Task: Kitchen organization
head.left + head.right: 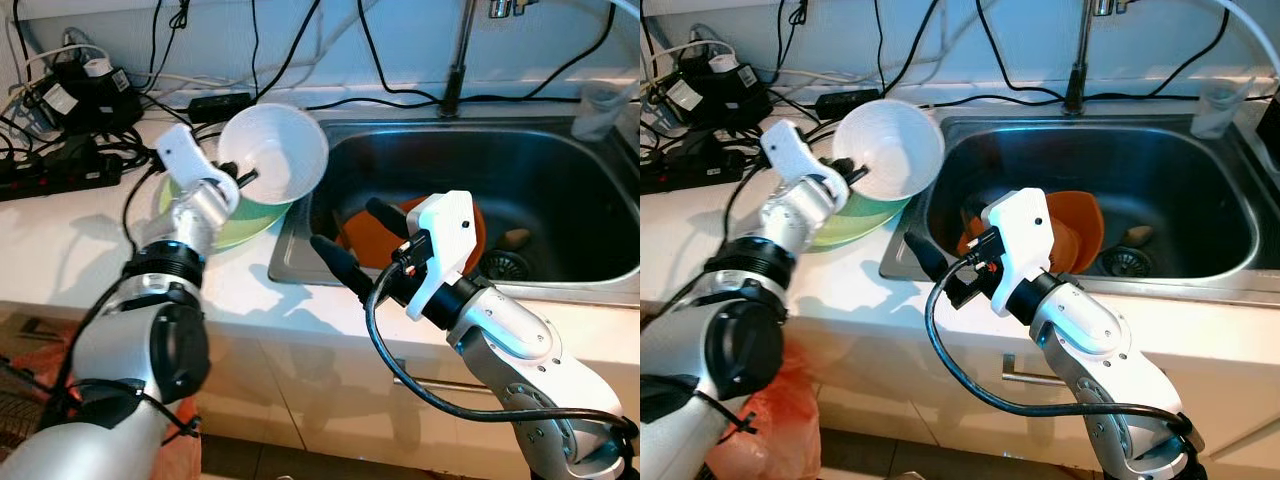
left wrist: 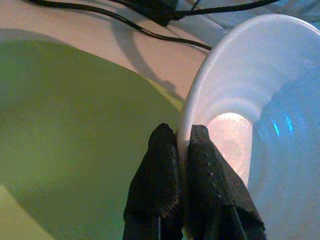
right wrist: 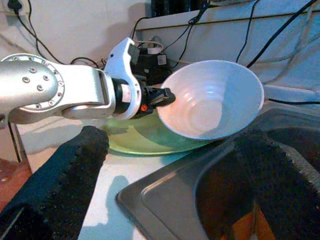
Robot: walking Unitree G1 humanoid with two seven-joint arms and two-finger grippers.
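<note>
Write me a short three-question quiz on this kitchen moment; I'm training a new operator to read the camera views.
1. True or false: the left gripper is shut on the rim of the white bowl.
2. What lies on the counter under the white bowl? A) the green plate B) a pan C) a towel
3. Fill in: the orange bowl lies in the ____.

Key: 1 true. 2 A. 3 sink; the right gripper, fingers open, hovers at its near-left corner.
</note>
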